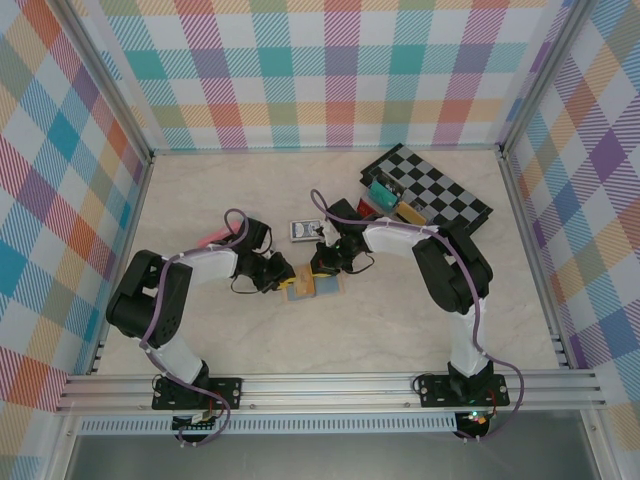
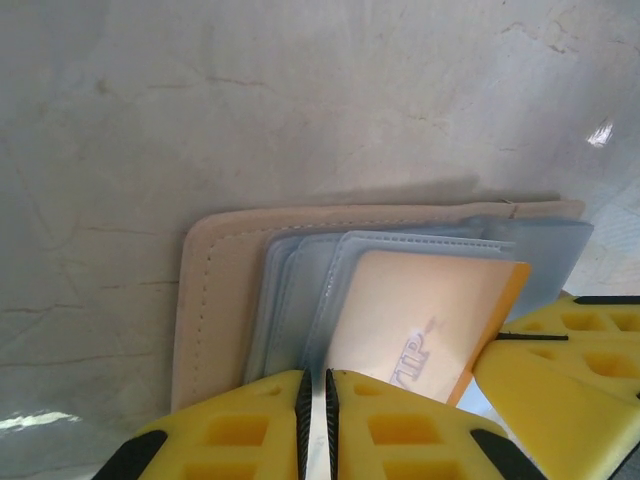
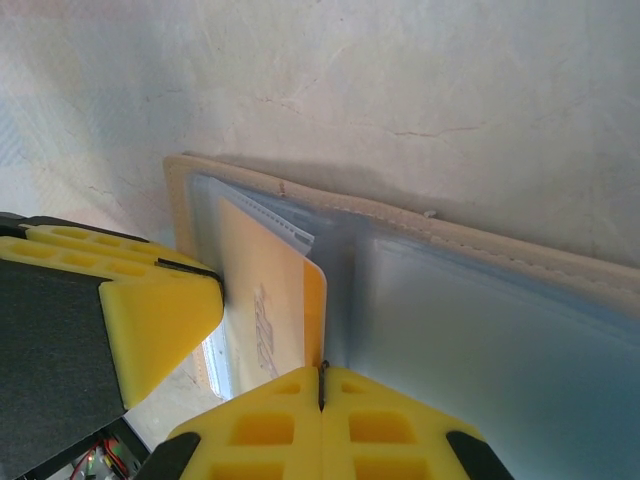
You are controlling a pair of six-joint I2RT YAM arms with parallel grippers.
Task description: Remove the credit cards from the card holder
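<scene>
The card holder lies open on the table, tan outside with blue-grey sleeves inside. A yellow credit card sticks partly out of one sleeve, its corner showing. My left gripper is part open at the edge of a blue-grey sleeve of the holder, at the holder's left side. My right gripper is shut on the yellow card's protruding edge, coming from the holder's far right. Each wrist view shows the other gripper's yellow fingers close by.
A dark blue playing-card pack lies just behind the holder. A chessboard and a clear rack of coloured cards sit at the back right. A thin pinkish-red flat piece lies by the left arm.
</scene>
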